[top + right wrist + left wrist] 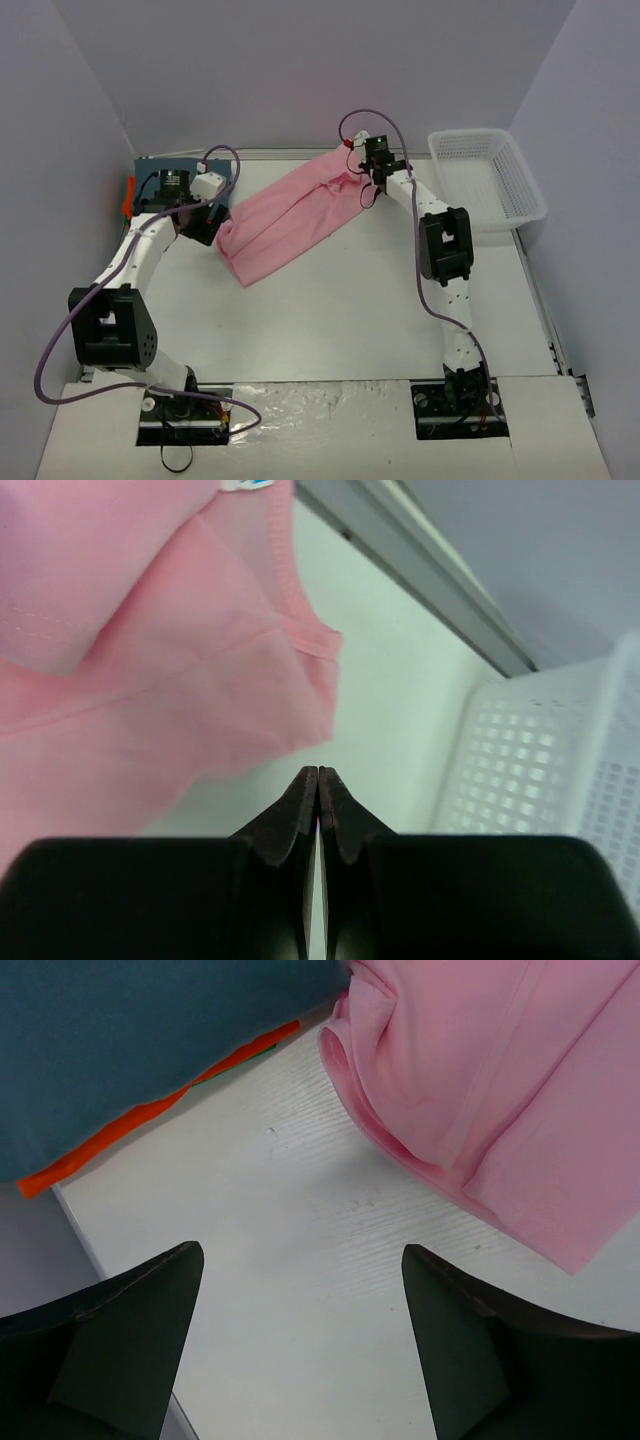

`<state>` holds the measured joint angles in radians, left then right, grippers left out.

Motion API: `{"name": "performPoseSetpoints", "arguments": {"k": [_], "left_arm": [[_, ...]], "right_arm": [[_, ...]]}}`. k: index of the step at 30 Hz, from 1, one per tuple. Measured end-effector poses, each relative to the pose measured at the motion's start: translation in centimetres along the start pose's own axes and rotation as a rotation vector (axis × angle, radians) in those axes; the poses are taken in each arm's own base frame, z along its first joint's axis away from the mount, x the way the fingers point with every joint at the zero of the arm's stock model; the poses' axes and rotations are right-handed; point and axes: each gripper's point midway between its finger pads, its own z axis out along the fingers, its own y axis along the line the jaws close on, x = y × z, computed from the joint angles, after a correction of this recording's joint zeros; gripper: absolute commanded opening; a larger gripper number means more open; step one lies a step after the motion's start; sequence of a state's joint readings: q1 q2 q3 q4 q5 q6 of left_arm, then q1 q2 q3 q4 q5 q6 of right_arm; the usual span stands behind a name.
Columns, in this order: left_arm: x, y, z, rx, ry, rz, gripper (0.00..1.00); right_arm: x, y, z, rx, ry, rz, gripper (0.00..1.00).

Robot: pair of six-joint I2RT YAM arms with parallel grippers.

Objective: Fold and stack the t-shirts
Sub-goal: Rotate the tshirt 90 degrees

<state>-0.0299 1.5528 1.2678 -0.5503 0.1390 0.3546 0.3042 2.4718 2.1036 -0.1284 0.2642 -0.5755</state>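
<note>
The pink t-shirt [290, 215] is laid diagonally across the counter [330, 300], upper centre. At upper left, the blue-grey t-shirt [120, 1040] is laid over the orange t-shirt [150, 1115]. The left claw [300, 1255] is held wide open and empty. The right claw [318, 775] is pressed shut beside the pink hem.

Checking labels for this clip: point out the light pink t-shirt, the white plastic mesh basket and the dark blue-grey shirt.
Light pink cloth t-shirt [290, 218], top external view, mid-body.
White plastic mesh basket [525, 180], top external view, right wall.
Dark blue-grey cloth shirt [130, 1050], left wrist view, flat top.
</note>
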Motion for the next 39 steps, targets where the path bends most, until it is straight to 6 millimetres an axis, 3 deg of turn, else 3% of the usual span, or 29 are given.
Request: {"name": "performPoseSetpoints", "arguments": {"k": [5, 9, 11, 14, 18, 22, 24, 29, 39], "left_arm": [[-0.9, 0.2, -1.9, -0.020, -0.053, 0.003, 0.80], [-0.8, 0.2, -2.5, -0.031, -0.073, 0.004, 0.80], [-0.1, -0.1, -2.5, -0.034, -0.070, -0.002, 0.80], [1.1, -0.1, -2.9, -0.049, -0.074, -0.026, 0.85], [2.3, 0.9, -4.9, -0.105, -0.118, -0.074, 0.87], [1.6, 1.9, -7.1, -0.166, -0.180, -0.088, 0.88], [1.5, 2.3, -7.7, -0.184, -0.195, -0.092, 0.88], [2.4, 3.7, -8.5, -0.230, -0.195, -0.141, 0.90], [4.8, 6.9, -9.8, -0.279, -0.203, -0.300, 0.92]], "right_arm": [[-2.7, -2.9, -5.4, 0.019, -0.073, 0.023, 0.00], [-7.0, -1.4, -11.3, -0.120, -0.211, 0.028, 0.00], [-9.1, 1.1, -14.3, -0.226, -0.283, 0.024, 0.00], [-11.0, 6.9, -17.8, -0.422, -0.348, 0.006, 0.00], [-9.4, 15.7, -20.4, -0.663, -0.306, -0.063, 0.00], [-7.5, 21.9, -21.5, -0.818, -0.243, -0.127, 0.00], [-6.6, 23.7, -21.6, -0.863, -0.208, -0.146, 0.00], [-6.1, 26.6, -21.1, -0.928, -0.169, -0.174, 0.00], [-8.7, 31.2, -21.9, -0.995, -0.217, -0.221, 0.00]]}}
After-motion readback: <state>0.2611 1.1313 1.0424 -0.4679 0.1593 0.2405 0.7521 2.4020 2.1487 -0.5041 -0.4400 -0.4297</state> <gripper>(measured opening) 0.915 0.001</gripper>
